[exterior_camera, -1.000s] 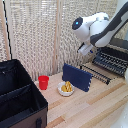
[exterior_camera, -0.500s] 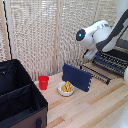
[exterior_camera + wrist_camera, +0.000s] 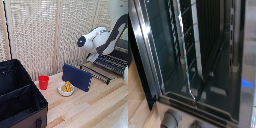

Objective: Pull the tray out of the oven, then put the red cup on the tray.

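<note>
The red cup (image 3: 43,81) stands upright on the wooden table, left of a small white bowl. At the exterior view's right edge, the oven (image 3: 123,49) is mostly hidden behind my arm. In front of it lies the dark slatted tray (image 3: 113,63), low and flat. My gripper (image 3: 94,56) hangs at the tray's near end, and its fingers are too small and dark to read. The wrist view looks close into the open oven (image 3: 213,55), showing wire rails (image 3: 187,60) and knobs (image 3: 171,120) but no fingers.
A navy blue panel stands between the cup and the tray. The white bowl (image 3: 66,89) holds yellow pieces. A large black fabric case (image 3: 17,97) fills the exterior view's left, and a reed blind is behind the table.
My arm has dropped slightly and settled closer to the oven front. The cup, bowl and panel have not moved.
</note>
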Robot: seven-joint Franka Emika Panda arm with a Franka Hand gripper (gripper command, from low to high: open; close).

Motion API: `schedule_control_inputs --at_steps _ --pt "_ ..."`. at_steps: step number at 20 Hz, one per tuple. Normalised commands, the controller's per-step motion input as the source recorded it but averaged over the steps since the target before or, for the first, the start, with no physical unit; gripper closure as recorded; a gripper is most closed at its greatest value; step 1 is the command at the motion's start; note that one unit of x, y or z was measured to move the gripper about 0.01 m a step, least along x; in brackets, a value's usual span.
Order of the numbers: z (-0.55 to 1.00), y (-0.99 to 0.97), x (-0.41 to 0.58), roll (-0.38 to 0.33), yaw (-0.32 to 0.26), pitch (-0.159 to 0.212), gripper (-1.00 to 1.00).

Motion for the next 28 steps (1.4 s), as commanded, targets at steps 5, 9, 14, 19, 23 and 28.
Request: schedule_control_inputs --at_steps 5,9,14,19,23,28 --pt "-0.02 -0.58 0.167 -0.003 0.039 0.176 -1.00" --pt "0.02 -0.74 0.036 0.017 0.018 0.056 -1.00" --pt "0.00 -0.70 -0.006 0.070 0.000 0.001 -1.00" --pt "0.01 -0.32 -0.003 0.080 0.000 0.006 1.00" --pt "0.03 0.01 -0.089 -0.049 -0.046 -0.011 1.00" --pt "0.08 0.02 -0.166 -0.102 -0.092 -0.036 1.00"
